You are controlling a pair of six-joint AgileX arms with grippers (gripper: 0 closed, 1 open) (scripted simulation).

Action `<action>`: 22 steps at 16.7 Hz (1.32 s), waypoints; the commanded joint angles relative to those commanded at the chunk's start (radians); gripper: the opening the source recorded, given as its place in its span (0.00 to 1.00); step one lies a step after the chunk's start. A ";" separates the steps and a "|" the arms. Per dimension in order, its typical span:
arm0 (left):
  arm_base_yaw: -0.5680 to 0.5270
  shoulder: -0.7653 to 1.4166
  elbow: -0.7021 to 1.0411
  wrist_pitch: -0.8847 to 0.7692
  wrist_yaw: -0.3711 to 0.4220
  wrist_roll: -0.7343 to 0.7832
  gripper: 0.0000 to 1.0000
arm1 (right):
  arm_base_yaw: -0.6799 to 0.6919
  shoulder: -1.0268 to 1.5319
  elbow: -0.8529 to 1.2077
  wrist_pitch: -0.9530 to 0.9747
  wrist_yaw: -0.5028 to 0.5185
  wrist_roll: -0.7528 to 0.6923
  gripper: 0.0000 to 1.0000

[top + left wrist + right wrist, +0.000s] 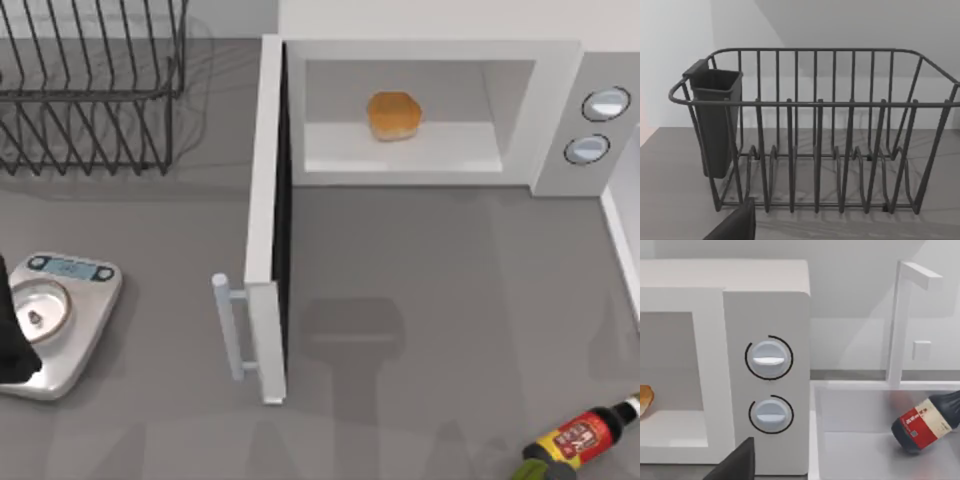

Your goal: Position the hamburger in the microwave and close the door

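1. At the near left edge of the table, our left arm shows as a dark mass overlapping a kitchen scale. We cannot tell how its jaws stand.
2. The scale is a rounded square of brushed silver metal with a round pan and a pale blue display strip.
3. At the near right edge, a dark sauce bottle lies on its side, glossy, with a red-and-yellow label. In the right wrist view a bottle with a red-and-cream label lies tilted in a pale basin beside the microwave. How our right jaws stand we cannot tell.
4. In the middle of the grey table, the door stands swung wide open, a flat white slab with a dark inner edge and a light-grey bar handle on its outer face.
5. Farther back, the microwave is a white box with two round silver knobs on its grey side panel.
6. The hamburger, a small rounded golden-orange bun, sits on the pale cavity floor, apart from the walls.
7. At the far left, a black wire dish rack stands with a dark plastic cutlery cup hung on one end.
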 joint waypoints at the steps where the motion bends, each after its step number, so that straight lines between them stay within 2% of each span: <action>1: 0.000 0.000 0.000 0.000 0.000 0.000 1.00 | 0.000 0.000 0.000 0.000 0.000 0.000 1.00; 14: 0.000 0.000 0.000 0.000 0.000 0.000 0.02 | 0.000 0.000 0.000 0.000 0.000 0.000 1.00; 22: 0.000 0.000 0.000 0.000 0.000 0.000 0.00 | 0.000 0.000 0.000 0.000 0.000 0.000 1.00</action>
